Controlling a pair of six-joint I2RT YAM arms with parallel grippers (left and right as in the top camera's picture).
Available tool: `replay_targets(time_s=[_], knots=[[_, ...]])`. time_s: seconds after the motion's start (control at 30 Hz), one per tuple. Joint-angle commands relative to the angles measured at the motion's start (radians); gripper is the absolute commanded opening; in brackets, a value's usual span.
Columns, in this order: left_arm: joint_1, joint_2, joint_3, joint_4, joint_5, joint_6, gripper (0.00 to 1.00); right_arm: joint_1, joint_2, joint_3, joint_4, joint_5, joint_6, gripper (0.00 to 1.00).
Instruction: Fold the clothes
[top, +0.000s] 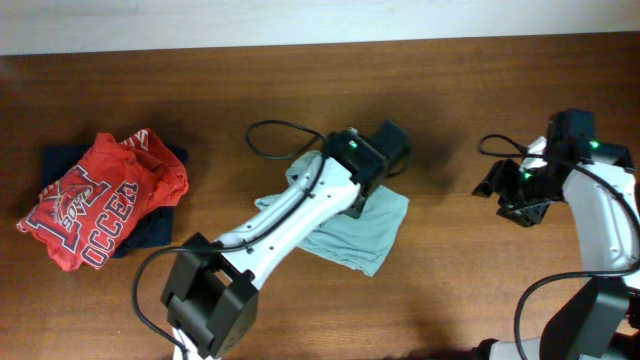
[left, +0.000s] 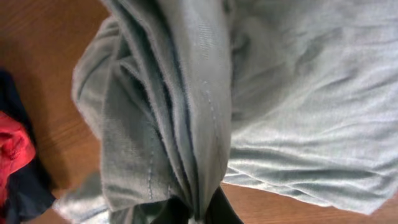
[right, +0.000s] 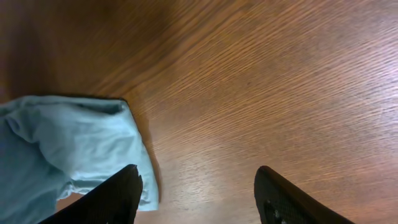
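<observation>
The pale grey-teal T-shirt (top: 365, 235) lies crumpled at the table's middle. My left gripper (top: 362, 198) stands over its upper edge. In the left wrist view the left gripper (left: 199, 214) is shut on a bunched fold of the T-shirt (left: 186, 112), and the rest of the cloth spreads to the right. My right gripper (top: 505, 200) hovers over bare wood to the right of the shirt. Seen from the right wrist, the right gripper (right: 199, 186) is open and holds nothing. The T-shirt's corner (right: 68, 143) lies just by its left finger (right: 115, 196).
A red printed shirt (top: 100, 200) lies crumpled on a dark navy garment (top: 150, 232) at the table's left. Both show at the left edge of the left wrist view, the red shirt (left: 12, 149) above the navy one (left: 25, 190). A black cable (top: 275, 135) loops behind the left arm.
</observation>
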Motion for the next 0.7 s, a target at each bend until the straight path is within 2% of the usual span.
replay_targets(time_s=[0.0,0.37,0.67], knots=[[-0.043,0.037,0.018,-0.05,-0.157,-0.109,0.0,-0.006,-0.008,0.009,0.0,-0.024,0.01,0.63],[-0.087,0.039,0.051,-0.155,-0.24,-0.143,0.0,-0.006,-0.008,0.009,0.032,-0.023,0.014,0.63],[-0.182,0.045,0.061,-0.057,-0.224,-0.131,0.0,-0.006,-0.008,0.009,0.041,-0.023,0.014,0.63]])
